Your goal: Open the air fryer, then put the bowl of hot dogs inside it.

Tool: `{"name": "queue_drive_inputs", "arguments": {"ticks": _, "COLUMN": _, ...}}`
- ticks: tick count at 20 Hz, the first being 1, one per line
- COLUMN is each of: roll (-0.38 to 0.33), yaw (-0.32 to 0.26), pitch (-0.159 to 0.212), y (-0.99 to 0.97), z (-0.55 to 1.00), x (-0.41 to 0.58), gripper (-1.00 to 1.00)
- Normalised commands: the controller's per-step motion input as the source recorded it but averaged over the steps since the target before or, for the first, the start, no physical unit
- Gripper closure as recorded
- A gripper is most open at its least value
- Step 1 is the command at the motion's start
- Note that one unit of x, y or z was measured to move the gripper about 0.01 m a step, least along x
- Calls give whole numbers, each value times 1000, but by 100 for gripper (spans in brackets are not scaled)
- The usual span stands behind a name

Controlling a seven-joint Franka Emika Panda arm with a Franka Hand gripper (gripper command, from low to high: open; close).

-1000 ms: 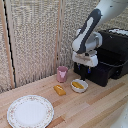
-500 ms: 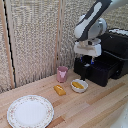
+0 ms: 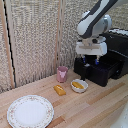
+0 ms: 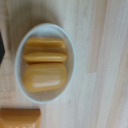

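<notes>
**Operator:** Report the position and state of the gripper.

**Technician:** The gripper (image 3: pixel 90 61) hung above the tabletop (image 3: pixel 95 110), directly over the bowl (image 3: pixel 79 85) and clear of it. Its white body faced down with the two dark, blue-tipped fingers (image 3: pixel 84 62) set apart, nothing held between them. The wrist view looked straight down onto the bowl, and the fingers did not appear in that view.

**Operator:** Location of the bowl and its contents?

**Technician:** The white bowl stood on the wooden tabletop, just in front of the air fryer (image 3: pixel 106 61). The hot dogs (image 4: pixel 45 68) lay inside it: yellow-orange pieces side by side, two narrower ones and one broader one.

**Operator:** Condition of the air fryer?

**Technician:** The black drawer (image 3: pixel 98 73) projected forward from the body, toward the bowl. The handle could be made out at the drawer's front; the gripper did not hide it.

**Operator:** Other items on the tabletop?

**Technician:** A separate orange bun-like piece (image 3: pixel 60 90) lay just beside the bowl, toward the exterior view's left. A pink cup (image 3: pixel 62 74) stood upright behind it. A large patterned plate (image 3: pixel 30 111) sat well apart, near the front edge on the exterior view's left. A woven screen (image 3: pixel 35 35) formed the backdrop.
</notes>
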Motion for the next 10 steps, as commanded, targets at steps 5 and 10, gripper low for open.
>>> {"name": "queue_drive_inputs", "arguments": {"ticks": 5, "roll": 191, "yaw": 162, "pitch": 0, "y": 25, "z": 0, "x": -425, "gripper": -100}}
{"name": "queue_drive_inputs", "arguments": {"ticks": 10, "roll": 225, "yaw": 232, "pitch": -4, "y": 40, "z": -43, "x": -143, "gripper": -100}}
